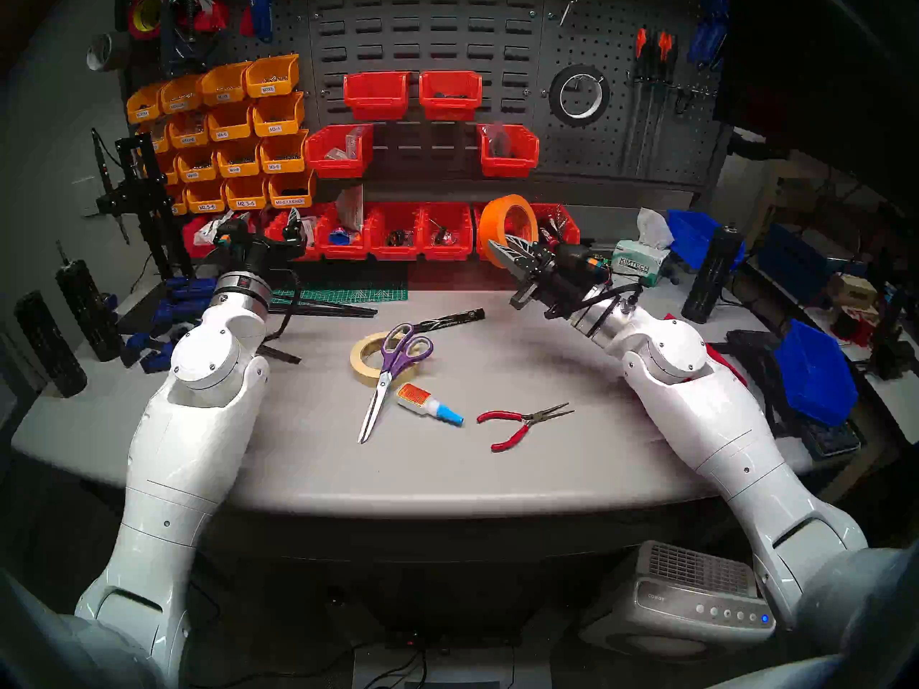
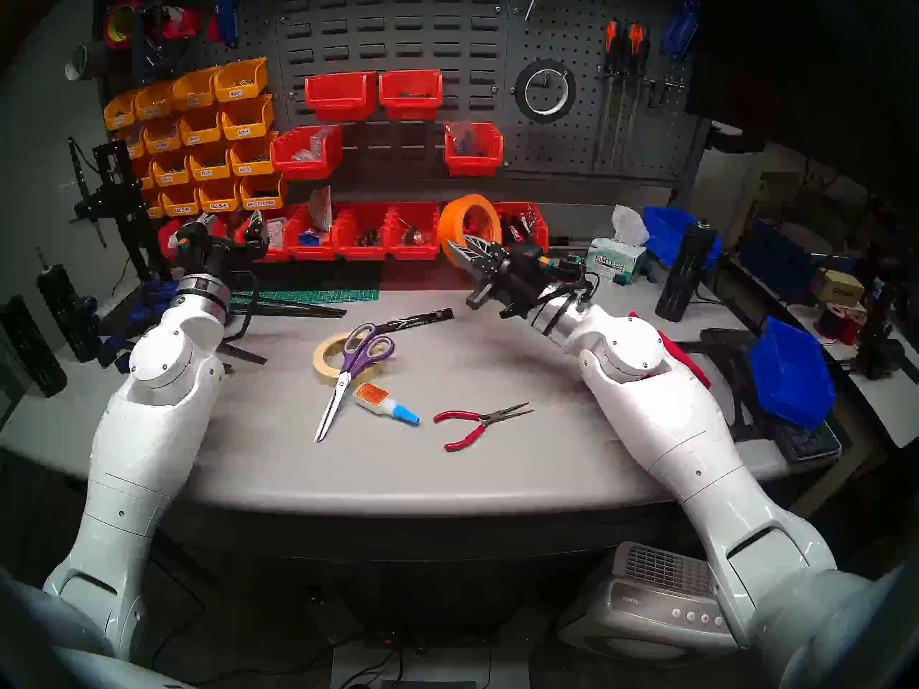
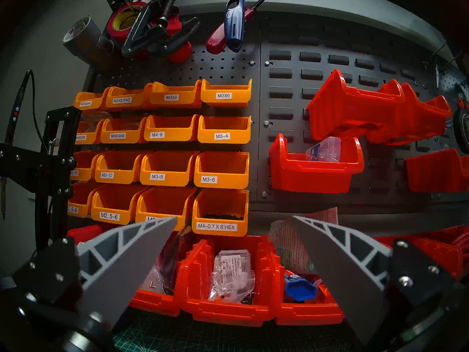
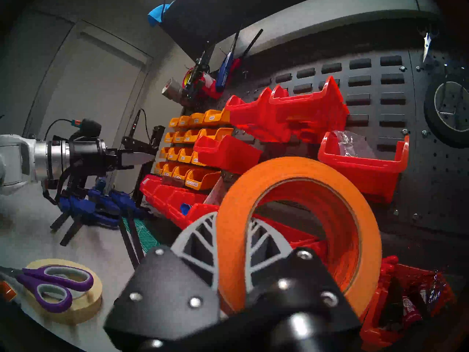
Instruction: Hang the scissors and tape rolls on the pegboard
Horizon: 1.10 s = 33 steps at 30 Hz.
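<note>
Right end effector (image 4: pixel 232 244) is clamped across the band of the orange tape roll (image 4: pixel 299 216), one finger inside the core, holding it above the worktop (image 1: pixel 497 474) before the red bins (image 1: pixel 422 230). Left end effector (image 3: pixel 234 255) stands released and empty. Black roll (image 1: pixel 579 95) already hangs on the pegboard (image 1: pixel 621 141). Cream roll (image 1: pixel 365 360) lies on the worktop, scissors (image 1: pixel 393 370) resting across it. Rolls judged light, rigid, best pinched through the rim; scissors stiff, slippery along the blades, best taken at the purple loops.
</note>
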Each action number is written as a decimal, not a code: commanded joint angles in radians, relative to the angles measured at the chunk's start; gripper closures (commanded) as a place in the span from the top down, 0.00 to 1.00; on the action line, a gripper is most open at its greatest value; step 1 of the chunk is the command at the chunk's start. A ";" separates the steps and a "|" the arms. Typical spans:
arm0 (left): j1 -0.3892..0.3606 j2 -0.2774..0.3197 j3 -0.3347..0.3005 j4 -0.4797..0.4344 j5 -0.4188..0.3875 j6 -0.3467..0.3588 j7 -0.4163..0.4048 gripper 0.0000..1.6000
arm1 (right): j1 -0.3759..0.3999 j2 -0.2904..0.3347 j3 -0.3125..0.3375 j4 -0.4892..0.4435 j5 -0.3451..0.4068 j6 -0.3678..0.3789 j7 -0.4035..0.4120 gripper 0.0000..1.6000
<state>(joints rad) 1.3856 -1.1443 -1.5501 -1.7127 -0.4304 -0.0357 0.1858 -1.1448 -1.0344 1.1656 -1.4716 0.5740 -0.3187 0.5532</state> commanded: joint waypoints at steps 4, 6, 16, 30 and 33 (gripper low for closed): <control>-0.034 0.001 -0.009 -0.029 0.001 -0.013 0.001 1.00 | -0.044 0.007 0.081 -0.152 0.026 -0.029 -0.087 0.00; -0.034 0.001 -0.009 -0.029 0.001 -0.013 0.001 1.00 | -0.046 0.002 0.089 -0.159 0.028 -0.034 -0.096 0.00; -0.034 0.001 -0.009 -0.029 0.001 -0.013 0.001 1.00 | -0.109 0.002 0.138 -0.274 0.036 -0.024 -0.175 0.00; -0.034 0.001 -0.009 -0.029 0.001 -0.013 0.001 1.00 | -0.103 -0.024 0.196 -0.385 0.015 -0.014 -0.291 0.00; -0.034 0.001 -0.009 -0.029 0.001 -0.014 0.001 1.00 | -0.085 -0.036 0.198 -0.385 0.005 -0.012 -0.316 0.00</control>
<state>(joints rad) 1.3858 -1.1442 -1.5501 -1.7126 -0.4305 -0.0357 0.1856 -1.2866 -1.0501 1.3346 -1.8095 0.5970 -0.3255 0.2804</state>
